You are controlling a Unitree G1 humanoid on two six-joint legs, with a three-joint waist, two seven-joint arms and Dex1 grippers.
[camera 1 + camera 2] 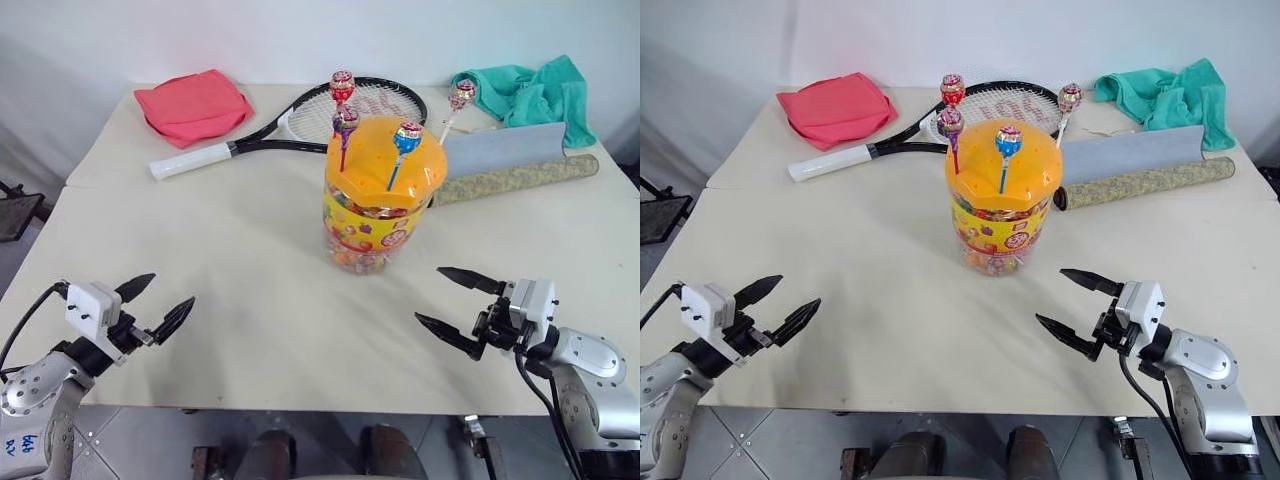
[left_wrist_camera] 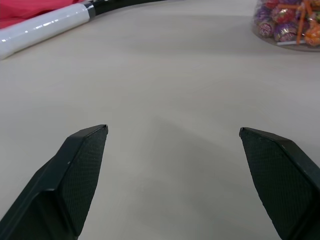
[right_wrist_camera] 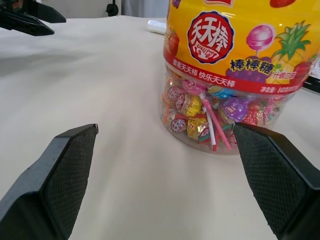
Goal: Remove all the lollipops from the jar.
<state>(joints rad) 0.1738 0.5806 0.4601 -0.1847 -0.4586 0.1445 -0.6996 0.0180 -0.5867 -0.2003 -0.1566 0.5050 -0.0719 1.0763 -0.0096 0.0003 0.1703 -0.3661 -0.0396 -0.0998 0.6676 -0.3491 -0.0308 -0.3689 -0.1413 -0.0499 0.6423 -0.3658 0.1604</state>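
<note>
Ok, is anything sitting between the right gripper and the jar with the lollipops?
Nothing visible. The right gripper is open over bare table, and the jar stands ahead of it with no object between. The four lollipops stick up from the orange lid, open from above.

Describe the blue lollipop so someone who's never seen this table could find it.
Start at the jar mid-table, with its orange lid. Several lollipops stand in the lid; the blue lollipop is at its front right, nearest the robot, the only blue-wrapped one.
</note>
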